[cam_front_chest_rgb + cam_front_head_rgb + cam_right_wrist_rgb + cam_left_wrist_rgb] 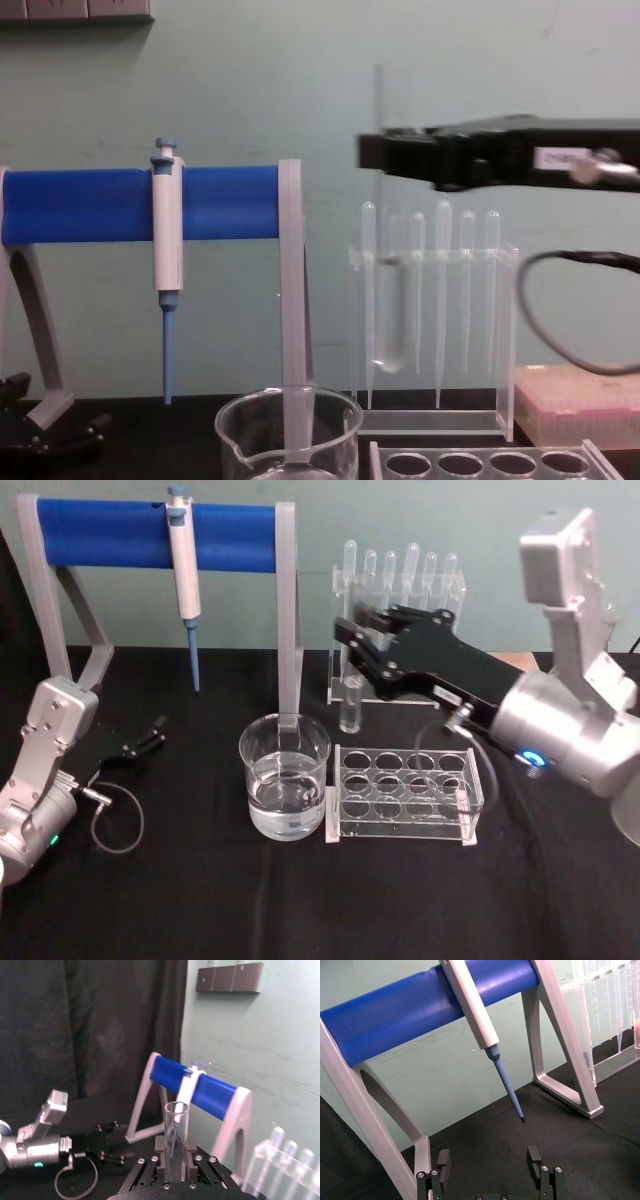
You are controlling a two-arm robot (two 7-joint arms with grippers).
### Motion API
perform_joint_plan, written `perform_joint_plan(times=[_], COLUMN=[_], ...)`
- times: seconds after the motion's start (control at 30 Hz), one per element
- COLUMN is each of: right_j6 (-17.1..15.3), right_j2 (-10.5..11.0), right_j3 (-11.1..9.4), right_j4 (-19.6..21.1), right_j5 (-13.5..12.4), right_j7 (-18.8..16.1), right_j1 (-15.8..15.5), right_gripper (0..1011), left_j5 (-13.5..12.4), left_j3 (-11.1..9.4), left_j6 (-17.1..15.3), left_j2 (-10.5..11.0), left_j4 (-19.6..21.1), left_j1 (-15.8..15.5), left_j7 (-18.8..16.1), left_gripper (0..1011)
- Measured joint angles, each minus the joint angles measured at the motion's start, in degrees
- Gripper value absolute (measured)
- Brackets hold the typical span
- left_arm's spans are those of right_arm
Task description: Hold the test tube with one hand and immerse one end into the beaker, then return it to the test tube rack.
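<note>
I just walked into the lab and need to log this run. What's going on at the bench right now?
The right gripper is shut on the test tube and holds it upright in the air, behind the test tube rack and a little to the right of the beaker, which holds clear liquid. The tube's lower end is not in the beaker, and the rack's holes are empty. The left gripper lies open and idle on the table at the left.
</note>
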State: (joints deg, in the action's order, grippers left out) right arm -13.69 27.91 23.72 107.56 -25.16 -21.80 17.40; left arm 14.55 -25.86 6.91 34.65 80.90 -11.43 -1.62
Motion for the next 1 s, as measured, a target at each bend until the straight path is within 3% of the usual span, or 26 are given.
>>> perform_joint_plan(times=[0.23,0.47,0.67,0.77,1.0], right_j6=[0.25,2.80,6.81,10.55,14.75], right_j2=[-3.76,-6.11,-7.85,-9.23,-11.34], right_j3=[3.73,6.43,7.43,7.57,7.47], right_j4=[-4.96,-9.47,-12.67,-15.38,-19.60], right_j5=[0.49,2.81,5.28,6.73,8.17], right_j7=[-0.76,-0.55,0.21,0.73,1.07], right_j1=[3.80,4.34,3.01,1.74,0.22], right_gripper=[231,231,231,231,231], left_j5=[0.00,0.00,0.00,0.00,0.00], left_j3=[0.00,0.00,0.00,0.00,0.00], left_j6=[0.00,0.00,0.00,0.00,0.00], left_j2=[0.00,0.00,0.00,0.00,0.00], left_j4=[0.00,0.00,0.00,0.00,0.00], left_j1=[0.00,0.00,0.00,0.00,0.00], left_j7=[0.00,0.00,0.00,0.00,0.00], left_gripper=[1000,1000,1000,1000,1000])
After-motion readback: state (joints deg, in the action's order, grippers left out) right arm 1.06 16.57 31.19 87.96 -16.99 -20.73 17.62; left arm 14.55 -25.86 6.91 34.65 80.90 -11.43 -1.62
